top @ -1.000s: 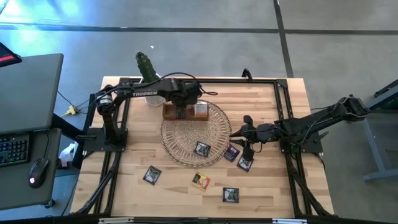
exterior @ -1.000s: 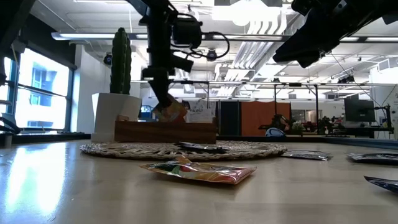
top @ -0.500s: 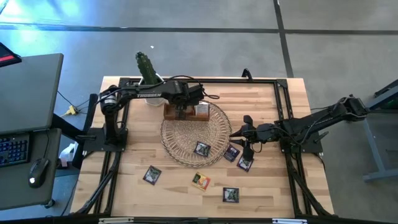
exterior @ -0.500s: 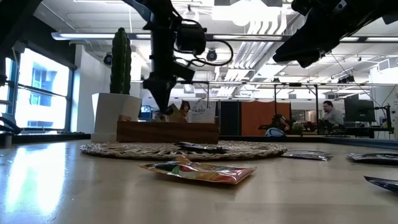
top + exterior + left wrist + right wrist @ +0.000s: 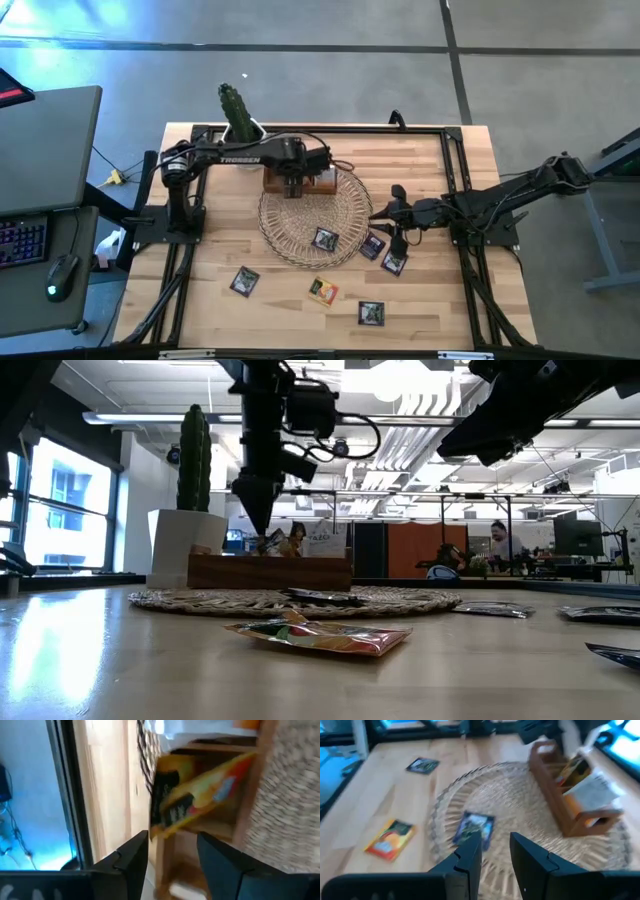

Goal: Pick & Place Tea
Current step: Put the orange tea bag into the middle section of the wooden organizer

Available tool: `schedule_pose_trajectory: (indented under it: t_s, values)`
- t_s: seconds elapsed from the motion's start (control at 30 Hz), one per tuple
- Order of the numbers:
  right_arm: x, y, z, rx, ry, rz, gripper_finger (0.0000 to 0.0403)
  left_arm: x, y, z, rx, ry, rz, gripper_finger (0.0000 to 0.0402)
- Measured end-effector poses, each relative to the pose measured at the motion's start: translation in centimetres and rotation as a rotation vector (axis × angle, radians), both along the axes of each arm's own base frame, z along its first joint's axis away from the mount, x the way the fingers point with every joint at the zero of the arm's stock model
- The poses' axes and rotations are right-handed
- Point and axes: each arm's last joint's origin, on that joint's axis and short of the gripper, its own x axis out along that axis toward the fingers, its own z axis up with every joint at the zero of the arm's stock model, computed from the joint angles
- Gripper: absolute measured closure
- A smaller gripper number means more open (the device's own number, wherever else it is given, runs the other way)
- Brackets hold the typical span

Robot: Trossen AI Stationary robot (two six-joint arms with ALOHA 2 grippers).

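Note:
My left gripper [image 5: 292, 183] hangs open, fingers pointing down, just above the brown wooden box [image 5: 322, 180] at the far edge of the round wicker mat [image 5: 290, 228]. A yellow-orange tea sachet [image 5: 200, 790] leans tilted inside a box compartment, free of the fingers; its top sticks out of the box [image 5: 276, 542]. My right gripper [image 5: 380, 214] hovers open at the mat's right rim, holding nothing. A dark sachet [image 5: 325, 240] lies flat on the mat. Other sachets lie flat on the table: two dark ones [image 5: 372, 245] [image 5: 394, 262] and three nearer the front edge [image 5: 245, 281] [image 5: 322, 290] [image 5: 371, 313].
A cactus in a white pot [image 5: 236, 112] stands at the far edge behind the box. White and orange sachets [image 5: 592, 795] fill other box compartments. Black frame rails [image 5: 455, 170] run along the table's sides. People move in the room beyond the table [image 5: 497, 540].
My left gripper has opened and let go of the yellow-orange sachet, staying just above the box. The sachet has dropped lower into the compartment and now leans there. My right arm has kept still.

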Motion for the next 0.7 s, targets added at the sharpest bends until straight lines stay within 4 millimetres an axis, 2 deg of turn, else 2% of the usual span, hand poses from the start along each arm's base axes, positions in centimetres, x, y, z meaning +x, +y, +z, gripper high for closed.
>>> schedule_pose_trajectory:
  t_s: [0.17,0.3,0.47,0.53,0.6,0.7]
  values:
    - [1.2,-0.8,0.2,-0.093,-0.085,-0.145,0.0305,-0.4,-1.0,2.0,0.033,-0.015,0.133,0.0251]
    - [3.5,-1.8,-0.9,-0.055,-0.138,-0.145,0.031,-2.4,-1.5,6.0,0.018,-0.159,0.184,0.0254]
    - [6.5,-3.0,-3.8,-0.021,-0.178,-0.134,0.0369,-5.0,-2.2,8.7,-0.023,-0.327,0.21,0.0254]
    - [7.6,-3.5,-4.6,-0.013,-0.18,-0.146,0.0393,-6.9,-2.7,9.3,-0.058,-0.372,0.211,0.0254]
    - [8.8,-3.9,-5.0,-0.014,-0.184,-0.162,0.0393,-7.7,-3.1,9.5,-0.078,-0.48,0.19,0.0254]
    - [11.0,-4.5,-4.8,-0.011,-0.188,-0.19,0.0397,-9.5,-3.8,8.0,-0.124,-0.524,0.163,0.0254]
